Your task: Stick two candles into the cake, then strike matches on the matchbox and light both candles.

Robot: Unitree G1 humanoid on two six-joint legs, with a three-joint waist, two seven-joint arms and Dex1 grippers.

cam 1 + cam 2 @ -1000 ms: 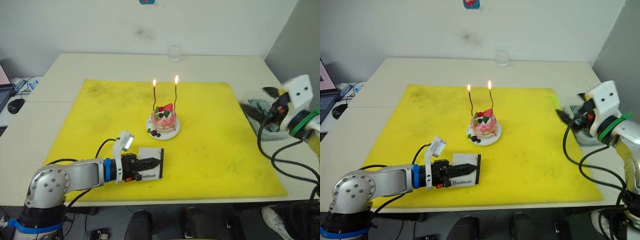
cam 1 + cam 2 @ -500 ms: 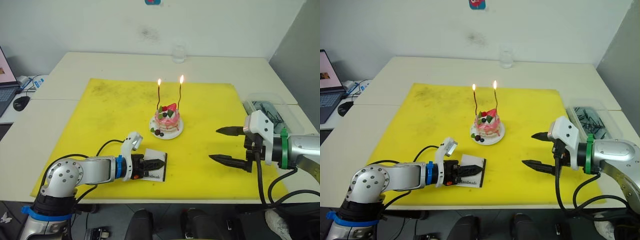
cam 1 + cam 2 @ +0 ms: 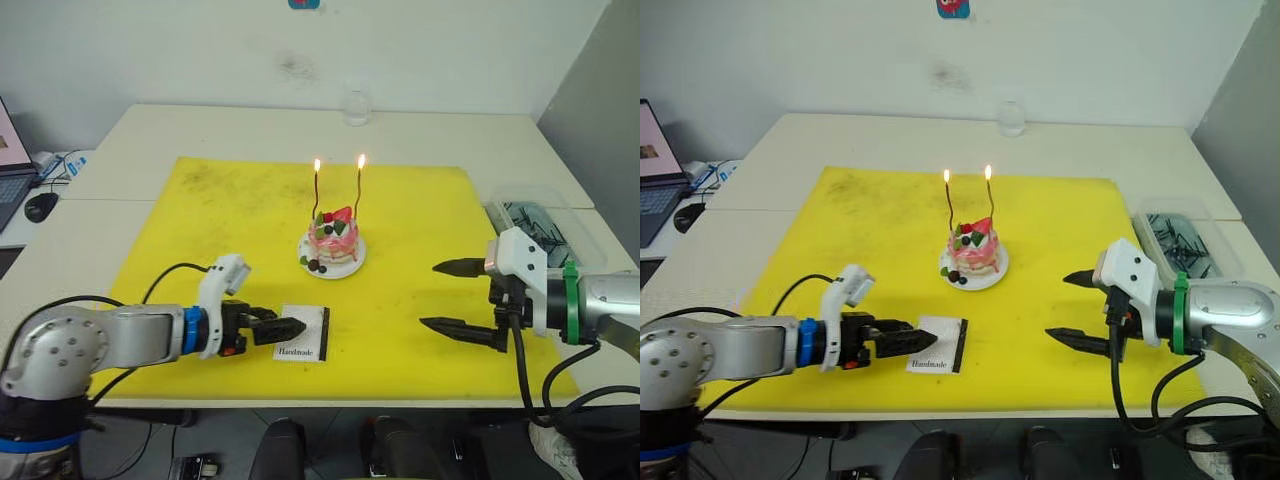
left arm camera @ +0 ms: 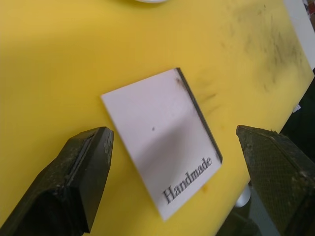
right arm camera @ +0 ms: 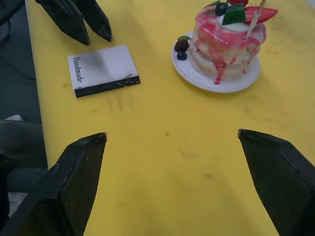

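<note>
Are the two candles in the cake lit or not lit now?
Lit. Both candles stand upright in the cake, each with a small bright flame at its tip.

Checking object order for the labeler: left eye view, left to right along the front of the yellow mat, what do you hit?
Left gripper → matchbox → right gripper. The cake with its lit candles sits farther back, between matchbox and right gripper.
</note>
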